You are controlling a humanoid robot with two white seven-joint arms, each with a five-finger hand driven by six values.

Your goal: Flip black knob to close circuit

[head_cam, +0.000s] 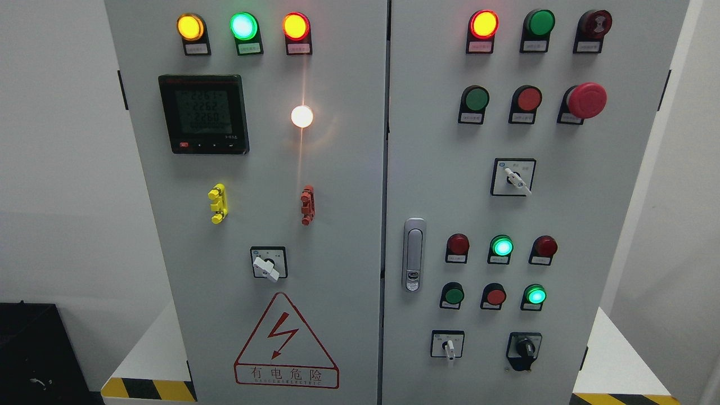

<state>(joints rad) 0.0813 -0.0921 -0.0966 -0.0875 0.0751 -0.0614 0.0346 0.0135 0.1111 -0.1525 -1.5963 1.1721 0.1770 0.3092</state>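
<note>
Black knob (pixel 526 347) at cabinet door's (pixel 607 225) lower right, untouched, no hand or fingers visible

cabinet (pixel 349 169): top and bottom cut off by the picture | small labels (pixel 196 49) under lights: too tiny to read | black box (pixel 28 349): cut off at bottom left corner

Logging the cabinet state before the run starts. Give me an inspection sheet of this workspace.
Surface: grey cabinet front, two doors, both shut.
Job's things: black knob at the lower right of the right door, untouched.
Clutter: black box at the bottom left, beside the cabinet.
Robot hands: nothing seen.
Cables: nothing seen.
Surroundings: several lamps lit, meter display on, red mushroom button, door handle, high-voltage warning triangle, hazard-striped base.
</note>
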